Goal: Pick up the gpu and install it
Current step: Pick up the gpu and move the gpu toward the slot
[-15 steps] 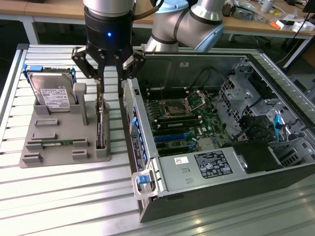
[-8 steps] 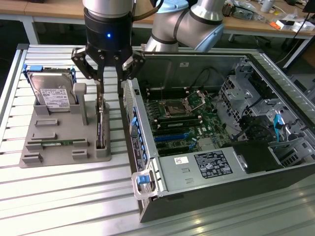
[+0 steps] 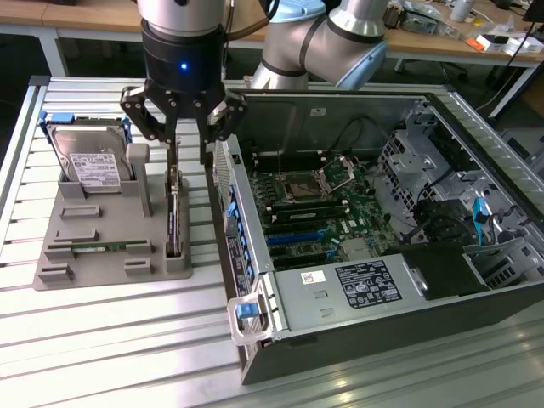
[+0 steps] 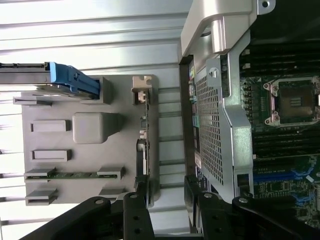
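My pincer (image 3: 189, 151) hangs released in the upper left of the exterior view, its black fingers (image 3: 170, 136) spread apart and holding nothing. Straight below it the gpu (image 3: 174, 217) stands on its long edge, upright in a slot at the right-hand end of a grey holder (image 3: 110, 255). My fingertips are down at the card's upper end. From the wrist view the gpu (image 4: 144, 135) shows edge-on as a thin dark line that sits closer to one finger (image 4: 136, 212) than to the other, with open space between the two. I cannot tell whether that nearer finger touches the card.

In the exterior view, the holder lies flat on the slatted metal desk (image 3: 110, 348) in the left half of the frame. At its upper left a hard drive (image 3: 89, 166) with a white label leans in its own cradle. A narrow green memory stick (image 3: 98, 248) lies along the holder's lower part.

Just beside the holder, filling the right half of the frame, is an open computer case (image 3: 357, 106) lying on its side, with the motherboard (image 3: 314, 204) facing up inside it.
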